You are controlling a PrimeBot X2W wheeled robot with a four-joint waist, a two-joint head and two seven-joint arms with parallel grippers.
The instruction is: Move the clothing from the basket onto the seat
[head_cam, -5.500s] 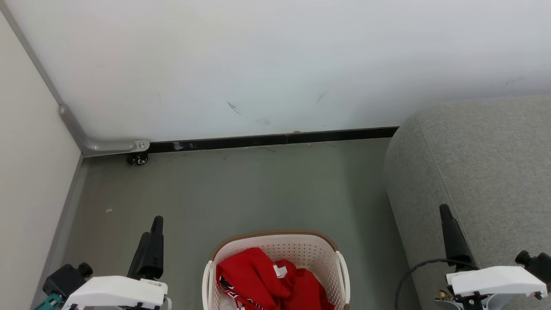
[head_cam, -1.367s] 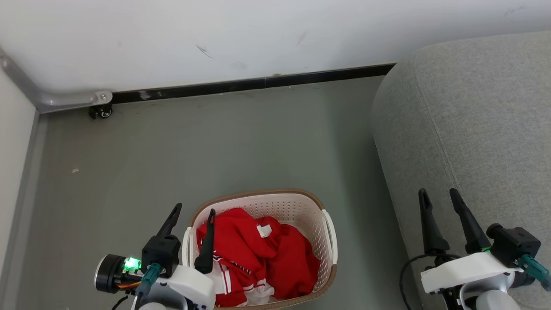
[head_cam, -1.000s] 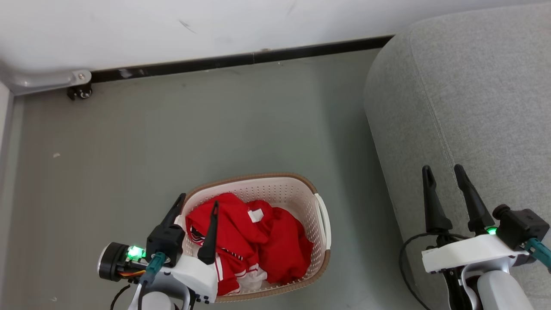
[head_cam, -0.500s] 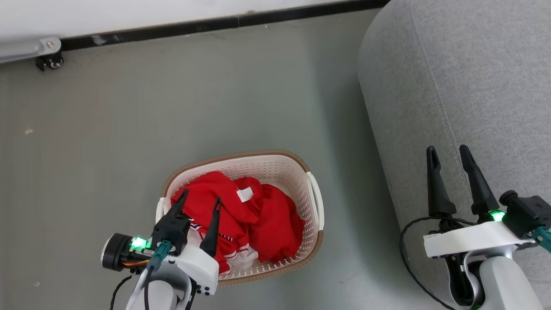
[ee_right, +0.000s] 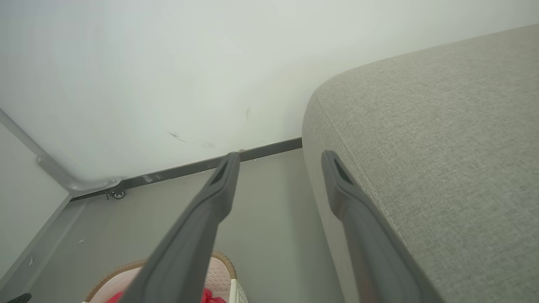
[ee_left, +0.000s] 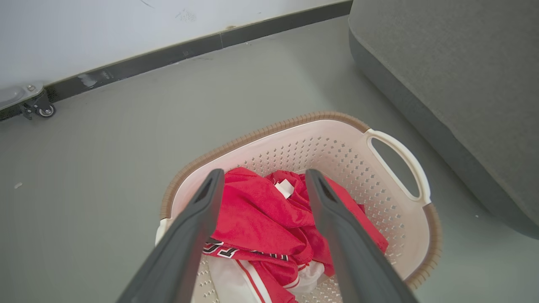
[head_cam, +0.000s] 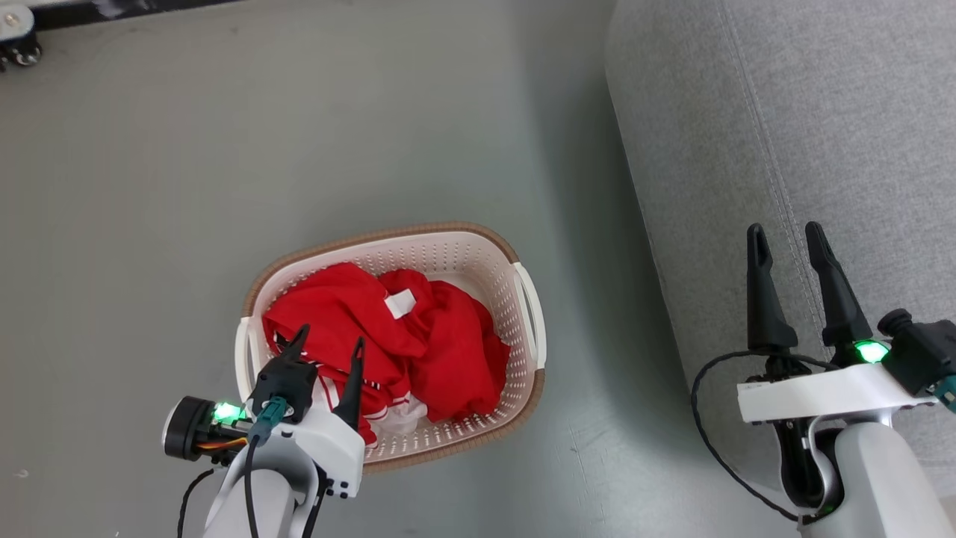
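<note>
Beyond the gaping right tool (ee_right: 281,155), its wrist view adds the wall (ee_right: 168,63).

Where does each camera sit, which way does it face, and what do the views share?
Head view: on the head, looking down at floor, basket, clothing and seat; left gripper and right gripper show, both open.
Left wrist view: on the left arm, looking along its fingers into the basket.
Right wrist view: on the right arm, looking along its fingers toward the wall.
Shared: all three show basket and seat.
</note>
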